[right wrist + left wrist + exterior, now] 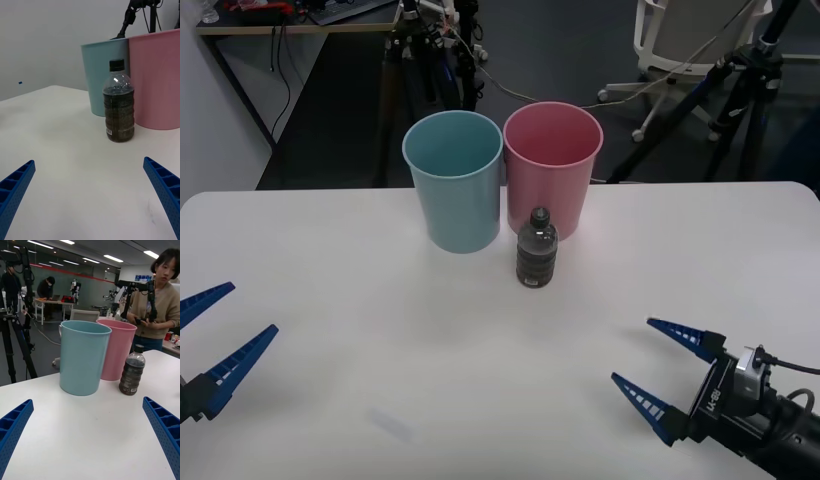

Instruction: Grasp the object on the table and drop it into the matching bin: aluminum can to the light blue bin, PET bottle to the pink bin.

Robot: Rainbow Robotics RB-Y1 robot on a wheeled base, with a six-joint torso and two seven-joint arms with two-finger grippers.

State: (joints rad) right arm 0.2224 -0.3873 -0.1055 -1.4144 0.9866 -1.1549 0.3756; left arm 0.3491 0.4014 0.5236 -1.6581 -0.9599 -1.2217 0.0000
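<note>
From the front the PET bottle (537, 249) stands upright on the white table (380, 350) just before the pink bin (551, 160), beside the light blue bin (454, 178), well ahead of the right gripper (667, 368) and left gripper (215, 330), both spread wide and empty, while the right wrist view shows the bottle's dark label band between its fingers' lines.

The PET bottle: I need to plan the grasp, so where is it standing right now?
In the front view the PET bottle stands upright near the table's middle, just in front of the pink bin, with the light blue bin to the left.
</note>
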